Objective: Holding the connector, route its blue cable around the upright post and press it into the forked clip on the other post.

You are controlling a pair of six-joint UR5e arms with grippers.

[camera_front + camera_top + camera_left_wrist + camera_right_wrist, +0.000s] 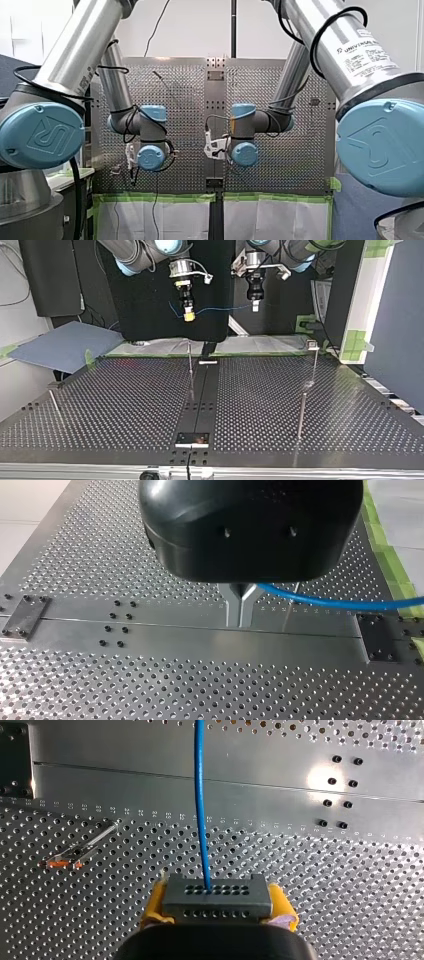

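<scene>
In the right wrist view my right gripper [218, 912] is shut on a grey connector [217, 897], held between its yellow pads [156, 902]. The blue cable [200, 805] leaves the connector and runs straight ahead over the plate. In the left wrist view my left gripper [240, 612] has its metal fingers shut on the blue cable [325, 600], which trails off to one side. In the top view both grippers hang high above the table's far edge, my right gripper [188, 315] at left and my left gripper [255, 305] at right. The cable [220, 308] spans between them.
A thin upright post [190, 365] stands near the table's far middle. A post with a forked clip [312, 344] stands at the top view's far right, with another post [301, 415] in front of it. A short post [55, 402] is at the left. The perforated table [125, 410] spreads below.
</scene>
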